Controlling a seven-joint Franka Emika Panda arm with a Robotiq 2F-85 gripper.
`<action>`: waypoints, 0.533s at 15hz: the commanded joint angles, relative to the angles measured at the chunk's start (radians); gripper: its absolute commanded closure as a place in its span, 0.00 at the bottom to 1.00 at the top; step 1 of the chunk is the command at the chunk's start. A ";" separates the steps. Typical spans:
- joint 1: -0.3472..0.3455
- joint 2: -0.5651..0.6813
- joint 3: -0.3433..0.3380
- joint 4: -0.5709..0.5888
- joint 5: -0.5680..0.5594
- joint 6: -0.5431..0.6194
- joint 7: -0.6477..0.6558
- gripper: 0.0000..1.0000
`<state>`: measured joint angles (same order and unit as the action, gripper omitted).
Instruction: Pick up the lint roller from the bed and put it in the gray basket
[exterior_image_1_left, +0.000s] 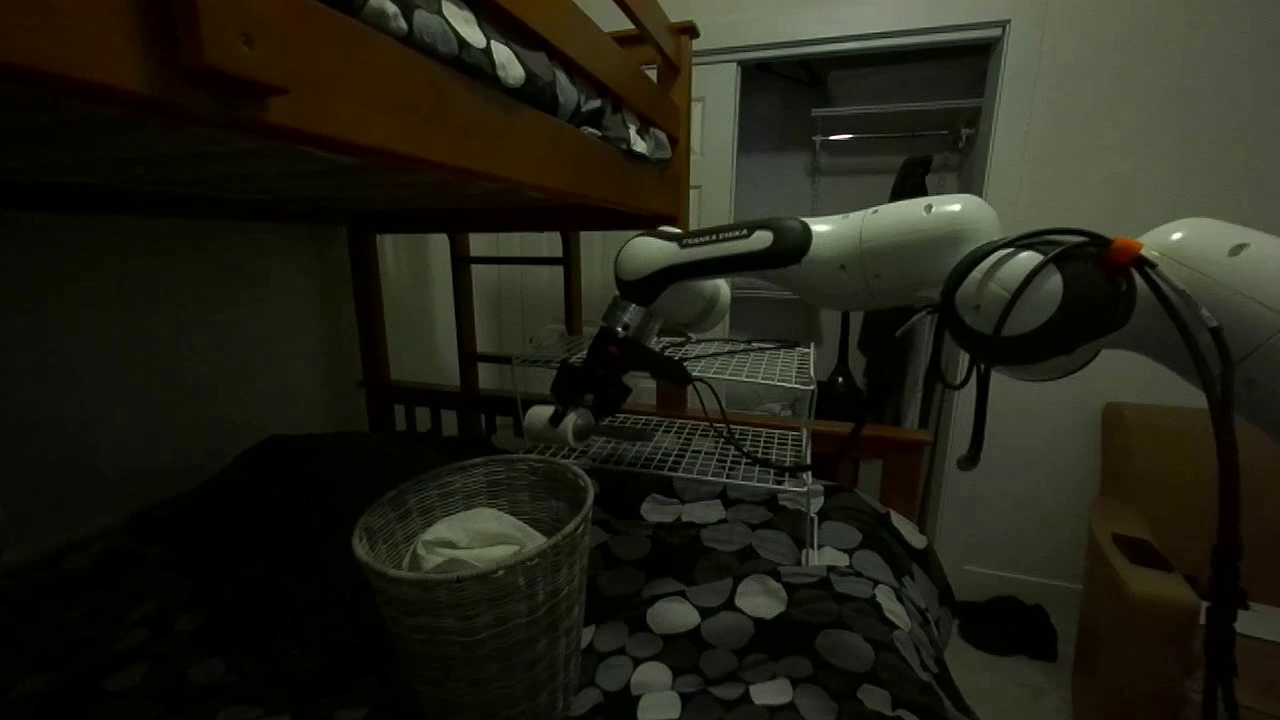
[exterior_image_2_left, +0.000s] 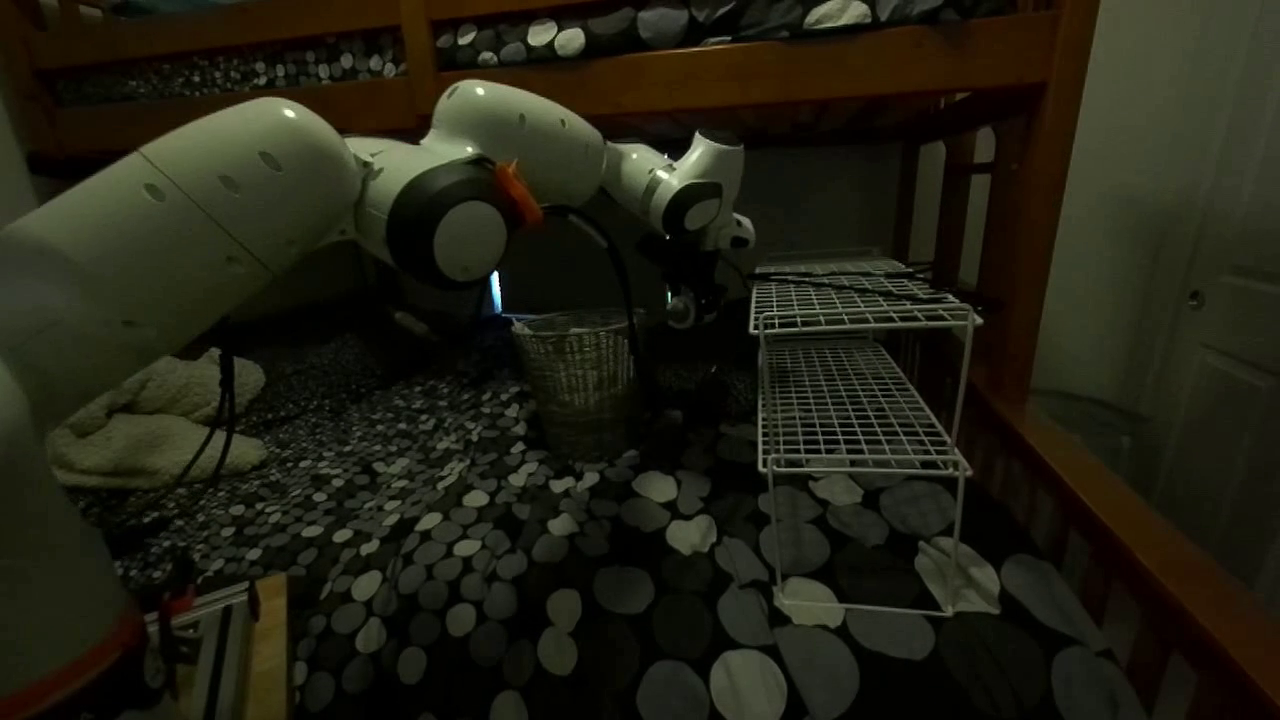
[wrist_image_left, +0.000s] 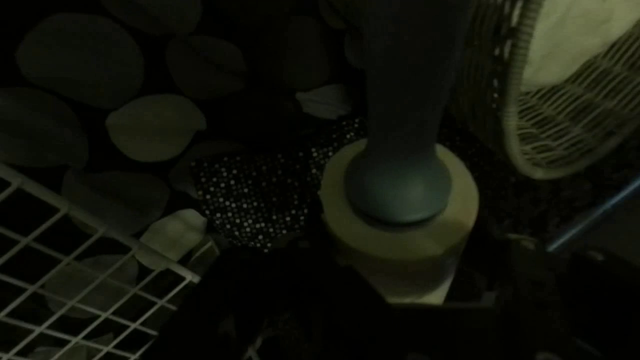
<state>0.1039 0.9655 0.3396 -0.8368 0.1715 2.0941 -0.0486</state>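
In a dim bedroom, my dark fingers (exterior_image_1_left: 572, 385) pinched the lint roller (exterior_image_1_left: 548, 424) by its white roll, up off the spotted cover of the wooden bunk bed (exterior_image_1_left: 730, 630). In the wrist view its gray handle (wrist_image_left: 410, 100) stuck out free, away from my grip. The round gray wicker basket (exterior_image_1_left: 500, 640) stood on the bed, beside and below the roller, with a crumpled white cloth (exterior_image_1_left: 475, 540) inside. On the roller's opposite side stood a white two-tier wire rack (exterior_image_2_left: 865, 322).

The picking-up looked done to me, and I took the carry to be the step in hand: the roller hung near the basket's rim, not yet over the opening. The next move, I judged, called for a sideways shift toward the basket, high enough that neither handle nor roll would catch the rim, then a lowering and a parting of my fingers above the cloth.
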 joint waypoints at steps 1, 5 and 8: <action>-0.135 -0.157 0.119 -0.234 0.162 0.016 -0.092 0.59; -0.263 -0.262 0.236 -0.404 0.369 -0.019 -0.137 0.59; -0.272 -0.345 0.230 -0.533 0.561 -0.049 -0.117 0.59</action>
<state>-0.1382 0.7441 0.5766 -1.1817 0.5535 2.0622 -0.1578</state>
